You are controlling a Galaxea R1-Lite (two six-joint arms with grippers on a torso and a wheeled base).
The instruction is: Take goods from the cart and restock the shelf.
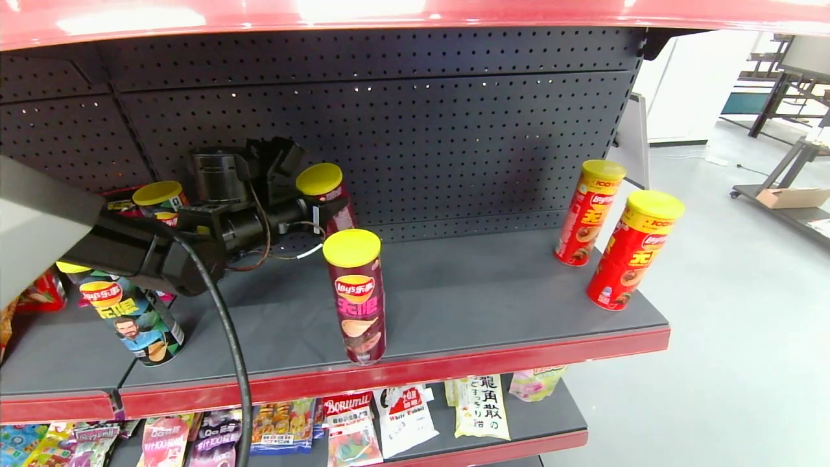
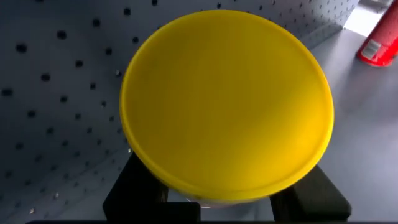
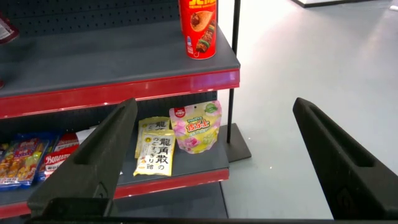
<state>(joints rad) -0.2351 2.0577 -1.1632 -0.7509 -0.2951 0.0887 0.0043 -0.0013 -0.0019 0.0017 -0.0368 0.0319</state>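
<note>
left gripper grips maroon can | upright, long axis vertical | lid up

grey shelf bears an upright maroon can and two red cans.

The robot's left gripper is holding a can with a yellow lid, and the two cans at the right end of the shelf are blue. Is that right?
Almost. The two cans at the right end of the shelf are red, not blue, as the head view shows. The left gripper does hold a yellow-lidded can.
</note>
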